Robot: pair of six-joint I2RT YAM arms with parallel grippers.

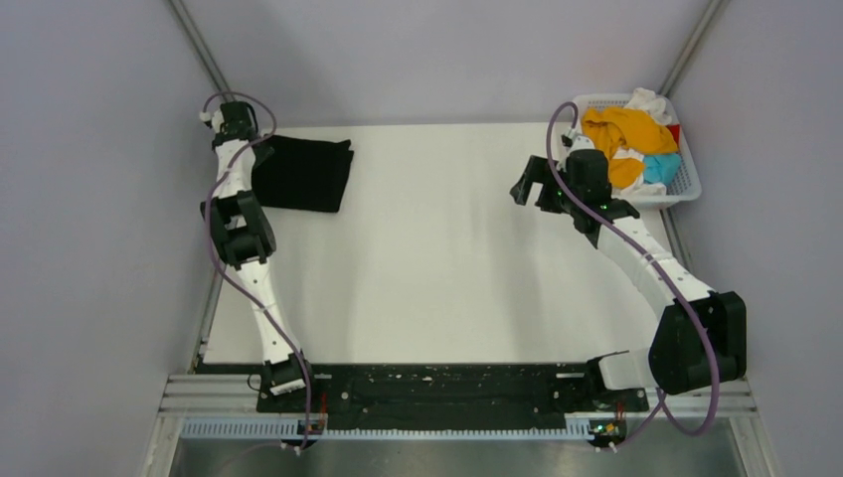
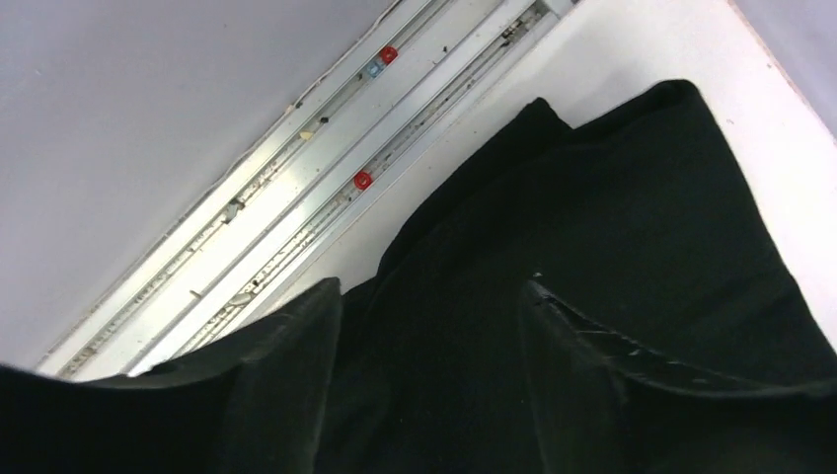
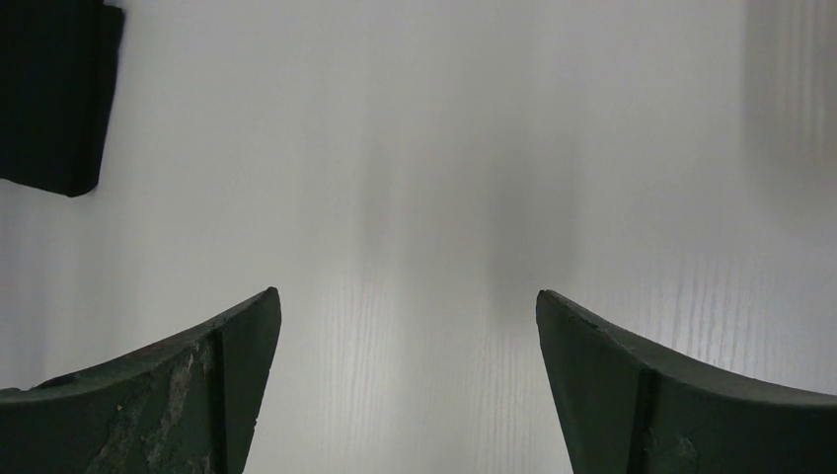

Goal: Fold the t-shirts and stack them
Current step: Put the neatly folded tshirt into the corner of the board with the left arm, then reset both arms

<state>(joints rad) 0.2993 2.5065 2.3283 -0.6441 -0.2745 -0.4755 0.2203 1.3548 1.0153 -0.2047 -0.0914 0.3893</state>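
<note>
At the upper left of the top view, the folded black t-shirt (image 1: 303,174) lies flat on the table (image 1: 447,258). The left gripper (image 2: 429,326) is spread wide over its left edge. At the upper right, the orange t-shirt (image 1: 626,129) and light blue t-shirt (image 1: 658,167) sit heaped in the basket (image 1: 688,184). Beside it, the right gripper (image 3: 410,326) gapes wide above the table.
</note>
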